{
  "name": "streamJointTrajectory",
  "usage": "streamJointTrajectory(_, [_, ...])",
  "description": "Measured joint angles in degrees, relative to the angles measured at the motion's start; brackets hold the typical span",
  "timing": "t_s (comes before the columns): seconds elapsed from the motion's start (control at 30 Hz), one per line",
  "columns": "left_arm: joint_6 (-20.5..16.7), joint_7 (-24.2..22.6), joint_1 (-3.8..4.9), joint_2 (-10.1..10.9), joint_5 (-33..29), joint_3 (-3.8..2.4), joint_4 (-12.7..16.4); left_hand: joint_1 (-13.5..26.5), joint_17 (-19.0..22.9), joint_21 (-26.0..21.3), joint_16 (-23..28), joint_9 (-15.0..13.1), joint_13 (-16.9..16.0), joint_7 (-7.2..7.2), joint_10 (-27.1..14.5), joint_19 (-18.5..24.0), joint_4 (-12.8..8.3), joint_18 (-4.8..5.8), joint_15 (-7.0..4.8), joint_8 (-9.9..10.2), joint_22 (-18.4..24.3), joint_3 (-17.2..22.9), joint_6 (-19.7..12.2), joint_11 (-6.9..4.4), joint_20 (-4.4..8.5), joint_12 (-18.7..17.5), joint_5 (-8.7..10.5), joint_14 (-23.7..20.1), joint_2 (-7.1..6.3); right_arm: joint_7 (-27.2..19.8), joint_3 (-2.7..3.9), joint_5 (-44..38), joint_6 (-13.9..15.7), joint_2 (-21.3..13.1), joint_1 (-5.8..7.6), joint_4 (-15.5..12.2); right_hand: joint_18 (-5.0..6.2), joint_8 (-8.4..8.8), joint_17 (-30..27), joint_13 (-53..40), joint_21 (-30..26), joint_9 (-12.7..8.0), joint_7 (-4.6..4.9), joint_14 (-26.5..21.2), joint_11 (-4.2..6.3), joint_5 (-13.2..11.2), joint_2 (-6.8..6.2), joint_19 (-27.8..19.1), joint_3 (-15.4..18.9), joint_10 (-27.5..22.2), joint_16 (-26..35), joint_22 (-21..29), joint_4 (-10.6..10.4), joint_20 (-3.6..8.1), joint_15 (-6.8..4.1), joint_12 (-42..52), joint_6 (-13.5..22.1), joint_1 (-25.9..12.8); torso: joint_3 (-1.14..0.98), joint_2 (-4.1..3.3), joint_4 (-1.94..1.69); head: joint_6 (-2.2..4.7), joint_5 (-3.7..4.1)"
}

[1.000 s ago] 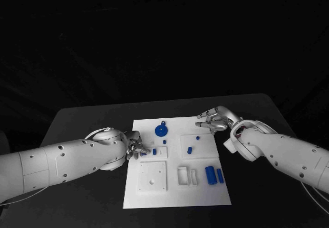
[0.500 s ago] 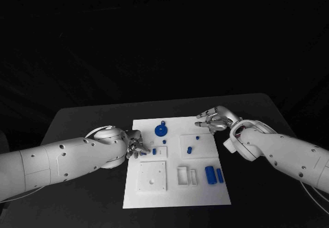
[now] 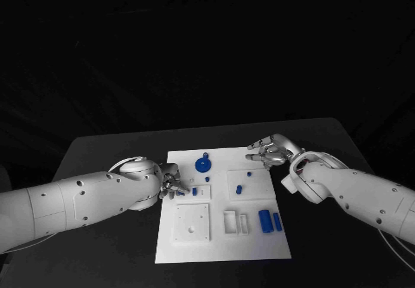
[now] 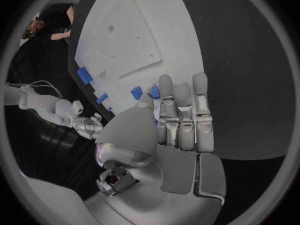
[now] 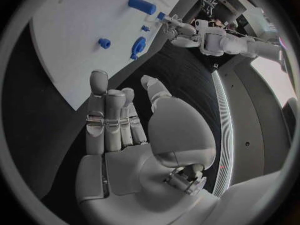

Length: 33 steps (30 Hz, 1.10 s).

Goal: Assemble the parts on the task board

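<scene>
Centrally on the black surface (image 3: 104, 150) lies the white board (image 3: 220, 240), a flat plate with raised square blocks and slots. Blue parts sit on it: a round disc (image 3: 204, 164) near its far edge, small pegs (image 3: 237, 189) mid-board, two cylinders (image 3: 270, 221) at its right. The left hand (image 3: 170, 185) rests at the board's left edge, fingers (image 4: 181, 110) extended together, touching a small blue part (image 4: 154, 91). The right hand (image 3: 270, 150) hovers by the far right corner, fingers loosely apart, empty.
</scene>
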<state>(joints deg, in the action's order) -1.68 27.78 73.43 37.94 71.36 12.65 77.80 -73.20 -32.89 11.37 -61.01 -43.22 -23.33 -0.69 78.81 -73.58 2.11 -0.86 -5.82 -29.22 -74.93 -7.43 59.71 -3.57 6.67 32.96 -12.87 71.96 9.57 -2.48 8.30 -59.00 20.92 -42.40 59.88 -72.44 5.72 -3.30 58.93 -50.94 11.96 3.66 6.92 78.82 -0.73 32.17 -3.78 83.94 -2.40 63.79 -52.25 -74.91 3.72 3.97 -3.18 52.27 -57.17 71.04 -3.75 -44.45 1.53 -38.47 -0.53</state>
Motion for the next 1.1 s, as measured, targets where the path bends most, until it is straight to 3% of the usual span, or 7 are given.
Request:
streamJointTrajectory(0.03, [0.1,0.0,0.0,0.0,0.0,0.0,0.0,-0.2,0.1,0.0,0.0,-0.2,0.0,-0.02,-0.1,0.1,0.0,0.0,0.14,0.2,0.0,0.0,-0.2,0.11,0.11,0.0,1.59,-0.1,0.3,0.0,0.0,0.0,0.0,0.0,0.0,0.0,0.0,0.0,0.0,0.0,0.0,0.0,0.0,0.0,0.0,0.0,0.0,0.0,0.0,0.0,0.0,0.0,0.0,0.0,0.0,0.0,0.0,0.0,-0.01,0.0,0.0,0.0,0.02])
streamJointTrajectory(0.2, [0.8,0.0,0.07,-0.1,-0.2,-0.08,-0.2,-0.6,0.1,-0.2,0.0,-0.6,-0.1,0.13,-0.5,0.4,0.0,0.0,0.36,0.4,0.0,0.0,-0.4,0.06,0.0,0.0,4.64,-0.4,1.08,0.0,0.0,0.0,0.0,0.0,0.0,0.0,0.0,0.0,0.0,0.0,0.0,0.0,0.0,0.0,0.0,0.0,0.0,0.0,0.0,0.0,0.0,0.0,0.0,0.0,0.0,0.0,0.0,0.0,-0.01,0.0,0.0,-0.03,0.09])
streamJointTrajectory(0.37, [1.6,0.0,0.18,-0.3,-0.2,-0.18,-0.5,-1.5,0.3,-0.4,0.2,-0.6,-0.1,0.42,-0.8,0.4,-0.2,0.0,0.61,0.4,0.0,-0.2,-0.7,0.41,-0.01,0.0,9.6,-0.6,2.17,0.0,0.0,0.0,0.0,0.1,-0.01,0.0,0.0,0.0,0.0,0.0,0.0,0.0,0.0,0.0,0.0,0.0,0.0,0.0,0.0,0.0,0.0,0.0,0.0,0.0,0.0,0.0,0.0,0.0,-0.01,0.0,0.0,-0.04,0.16])
streamJointTrajectory(0.77, [3.9,0.1,0.66,-0.9,-0.4,-0.23,-1.1,-1.5,0.5,-1.3,0.2,-1.8,-0.3,0.67,-1.5,0.6,-2.3,0.0,0.61,0.8,0.0,-2.3,-1.7,0.51,-0.21,0.0,9.86,-1.5,3.54,0.0,0.0,0.0,0.0,0.2,-0.02,0.1,0.0,0.0,0.0,0.0,0.0,0.0,0.0,0.0,0.0,0.0,0.0,0.0,0.0,0.0,0.0,0.0,0.0,0.0,0.0,0.0,0.0,0.0,-0.01,0.02,-0.01,0.0,0.22])
streamJointTrajectory(1.1, [5.2,0.0,0.96,-1.1,-0.5,-0.25,-1.2,-1.8,0.6,-1.5,0.2,-2.8,-0.5,1.16,-2.2,0.8,-2.6,0.0,0.61,0.8,0.0,-2.6,-2.3,0.73,-0.42,0.0,10.02,-1.9,4.14,0.0,0.0,0.0,-0.1,0.3,-0.05,0.2,0.0,0.0,0.0,0.0,0.0,0.0,0.0,0.0,0.0,0.0,0.0,0.0,0.0,0.0,0.0,0.0,0.0,0.0,0.0,0.0,0.0,0.0,0.05,0.02,-0.03,-0.04,0.23])
